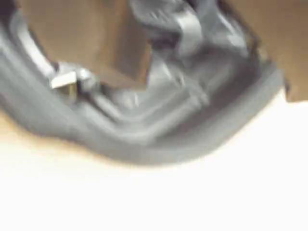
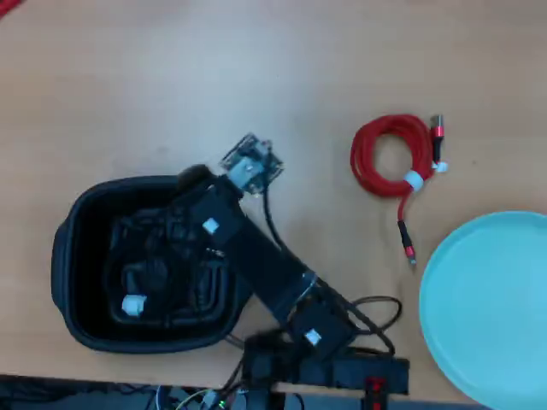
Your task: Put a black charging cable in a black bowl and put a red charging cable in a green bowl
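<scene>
Fingers (image 2: 175, 248) over black bowl (image 2: 64, 256) — arm-hidden, blurred — spread or together unclear.

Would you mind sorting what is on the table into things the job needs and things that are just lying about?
Part of the job:
- black charging cable, lying in the black bowl
- red charging cable, on the table
- green bowl

Just lying about:
- red object at the top-left corner of the overhead view
- robot's loose wires

black charging cable (image 2: 141, 290) inside black bowl (image 2: 68, 256), arm (image 2: 256, 256) above
</scene>
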